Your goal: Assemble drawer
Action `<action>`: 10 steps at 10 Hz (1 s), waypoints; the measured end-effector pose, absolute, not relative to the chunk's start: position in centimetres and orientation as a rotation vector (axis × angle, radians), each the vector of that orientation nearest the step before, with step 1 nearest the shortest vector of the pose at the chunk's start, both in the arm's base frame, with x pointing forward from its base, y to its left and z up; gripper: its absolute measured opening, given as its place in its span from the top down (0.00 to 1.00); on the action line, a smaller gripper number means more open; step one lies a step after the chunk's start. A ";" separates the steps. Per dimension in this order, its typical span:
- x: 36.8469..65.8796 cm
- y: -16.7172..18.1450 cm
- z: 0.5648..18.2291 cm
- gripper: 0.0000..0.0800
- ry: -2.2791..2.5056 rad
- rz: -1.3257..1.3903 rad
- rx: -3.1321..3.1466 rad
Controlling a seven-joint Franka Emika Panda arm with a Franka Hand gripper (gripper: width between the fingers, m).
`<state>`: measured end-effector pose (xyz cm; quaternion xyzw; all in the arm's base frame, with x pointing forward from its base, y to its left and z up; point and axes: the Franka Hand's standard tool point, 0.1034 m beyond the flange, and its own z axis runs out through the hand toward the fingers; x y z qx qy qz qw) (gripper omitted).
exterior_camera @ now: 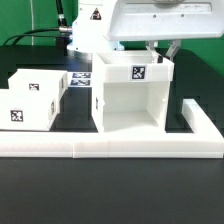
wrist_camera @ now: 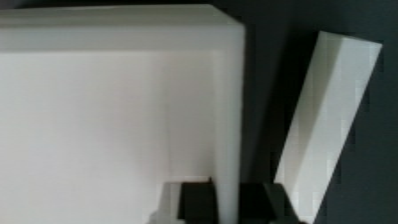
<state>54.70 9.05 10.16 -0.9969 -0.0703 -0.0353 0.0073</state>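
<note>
gripper point(exterior_camera: 160, 52) clenched at housing point(exterior_camera: 133, 105) top rim, hold on wall unclear | near drawer point(exterior_camera: 30, 118) beside far drawer point(exterior_camera: 48, 84), exterior view's left, apart from housing

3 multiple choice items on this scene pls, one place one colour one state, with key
1. The small white plastic drawer box stands where from the tall white cube-shaped housing?
A the exterior view's left
B the exterior view's right
C on top
2. The table top is
A white
B black
C red
3. The drawer box is
A fully inside the housing
B half inside
C outside it
Key: A, it sits on that side; B, dark surface around the parts; C, the housing's front opening is empty.
</note>
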 end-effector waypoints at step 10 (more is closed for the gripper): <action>55.7 10.4 10.4 0.94 0.972 -0.179 -2.842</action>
